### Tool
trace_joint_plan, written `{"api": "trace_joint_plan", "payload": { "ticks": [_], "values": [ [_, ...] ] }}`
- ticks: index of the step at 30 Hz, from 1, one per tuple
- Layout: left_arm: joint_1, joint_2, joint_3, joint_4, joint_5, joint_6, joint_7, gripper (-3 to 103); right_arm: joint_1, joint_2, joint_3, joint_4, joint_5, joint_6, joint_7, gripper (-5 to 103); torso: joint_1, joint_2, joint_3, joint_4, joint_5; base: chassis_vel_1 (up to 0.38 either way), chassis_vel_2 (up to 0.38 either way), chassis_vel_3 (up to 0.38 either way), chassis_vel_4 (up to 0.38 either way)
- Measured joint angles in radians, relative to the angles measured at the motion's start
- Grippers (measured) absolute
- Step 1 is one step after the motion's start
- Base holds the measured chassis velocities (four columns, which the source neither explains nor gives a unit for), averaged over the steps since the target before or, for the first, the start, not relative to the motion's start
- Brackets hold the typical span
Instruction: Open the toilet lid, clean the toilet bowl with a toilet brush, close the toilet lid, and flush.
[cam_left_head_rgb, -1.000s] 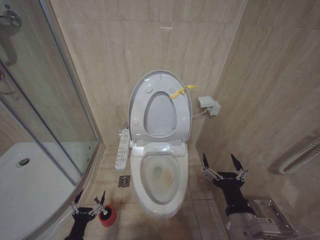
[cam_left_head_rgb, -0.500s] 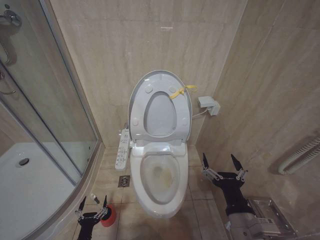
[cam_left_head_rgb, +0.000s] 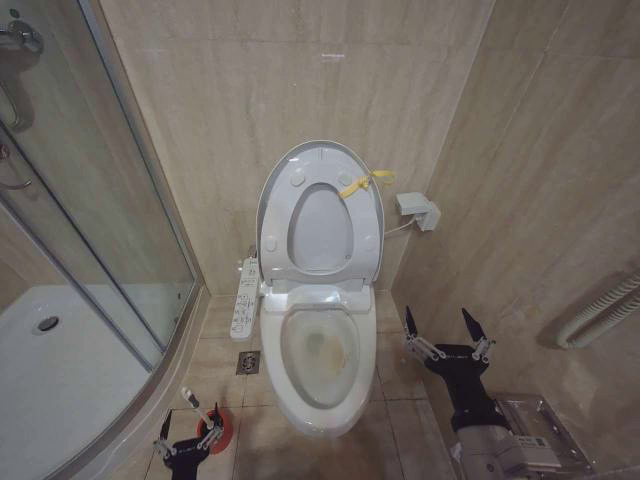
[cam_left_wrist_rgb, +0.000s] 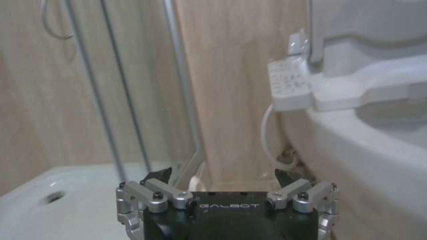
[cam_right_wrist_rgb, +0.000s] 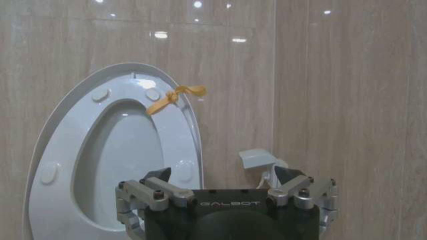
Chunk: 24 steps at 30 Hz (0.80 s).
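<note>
The toilet lid (cam_left_head_rgb: 321, 228) stands upright against the wall, a yellow tag (cam_left_head_rgb: 362, 183) at its edge and the ring seat raised in front of it. Below it the toilet bowl (cam_left_head_rgb: 300, 375) lies uncovered, yellowish stains inside, with the button panel (cam_left_head_rgb: 245, 298) at its left side. The toilet brush (cam_left_head_rgb: 192, 400) stands in its red holder (cam_left_head_rgb: 226, 428) on the floor left of the bowl, thin white handle leaning left. My left gripper (cam_left_head_rgb: 188, 440) is open just in front of the handle, holding nothing. My right gripper (cam_left_head_rgb: 443, 330) hangs open to the right of the bowl, empty. The right wrist view faces the lid (cam_right_wrist_rgb: 113, 150).
A curved glass shower enclosure (cam_left_head_rgb: 100, 230) with a white tray (cam_left_head_rgb: 60, 370) bounds the left side. A floor drain (cam_left_head_rgb: 248, 362) sits beside the bowl. A white wall box (cam_left_head_rgb: 418, 210) and pipes (cam_left_head_rgb: 600, 315) are at the right. Tiled walls close in behind.
My left gripper has moved down and to the right, closer to the red holder, and the brush handle now shows beyond its fingers. The right arm has stayed put.
</note>
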Motion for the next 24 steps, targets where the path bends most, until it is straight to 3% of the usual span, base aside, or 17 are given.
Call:
{"api": "trace_joint_plan", "payload": {
  "ticks": [4, 9, 12, 14, 16, 17, 20, 24],
  "values": [
    [0.010, -0.030, 0.012, 0.004, 0.001, -0.006, -0.045, 100, 0.000, 0.000, 0.000, 0.000, 0.000, 0.000, 0.000, 100, 0.000, 0.000, 0.000, 0.0000, -0.0003, 0.000, 0.000, 0.000, 0.000],
    [0.021, -0.027, -0.015, 0.017, -0.042, -0.037, -0.026, 100, 0.000, 0.000, 0.000, 0.000, 0.000, 0.000, 0.000, 100, 0.000, 0.000, 0.000, 0.0000, -0.0003, 0.000, 0.000, 0.000, 0.000],
    [0.034, 0.007, -0.065, 0.046, -0.149, -0.085, 0.080, 100, 0.000, 0.000, 0.000, 0.000, 0.000, 0.000, 0.000, 100, 0.000, 0.000, 0.000, 0.0000, -0.0002, 0.000, 0.000, 0.000, 0.000],
    [0.034, 0.014, -0.073, 0.054, -0.169, -0.096, 0.111, 100, 0.000, 0.000, 0.000, 0.000, 0.000, 0.000, 0.000, 100, 0.000, 0.000, 0.000, 0.0001, -0.0003, 0.000, 0.000, 0.000, 0.000],
    [0.022, 0.055, -0.106, 0.108, -0.254, -0.152, 0.252, 100, 0.000, 0.000, 0.000, 0.000, 0.000, 0.000, 0.000, 100, 0.000, 0.000, 0.000, 0.0003, -0.0002, 0.000, 0.000, 0.000, 0.000],
    [0.022, 0.055, -0.106, 0.108, -0.254, -0.152, 0.252, 100, 0.000, 0.000, 0.000, 0.000, 0.000, 0.000, 0.000, 100, 0.000, 0.000, 0.000, 0.0003, -0.0002, 0.000, 0.000, 0.000, 0.000],
    [-0.021, 0.091, -0.137, 0.186, -0.292, -0.226, 0.375, 100, 0.000, 0.000, 0.000, 0.000, 0.000, 0.000, 0.000, 100, 0.000, 0.000, 0.000, -0.0001, -0.0003, 0.000, 0.000, 0.000, 0.000],
    [-0.061, 0.107, -0.148, 0.234, -0.309, -0.240, 0.419, 100, 0.000, 0.000, 0.000, 0.000, 0.000, 0.000, 0.000, 100, 0.000, 0.000, 0.000, 0.0000, -0.0004, 0.000, 0.000, 0.000, 0.000]
  ]
}}
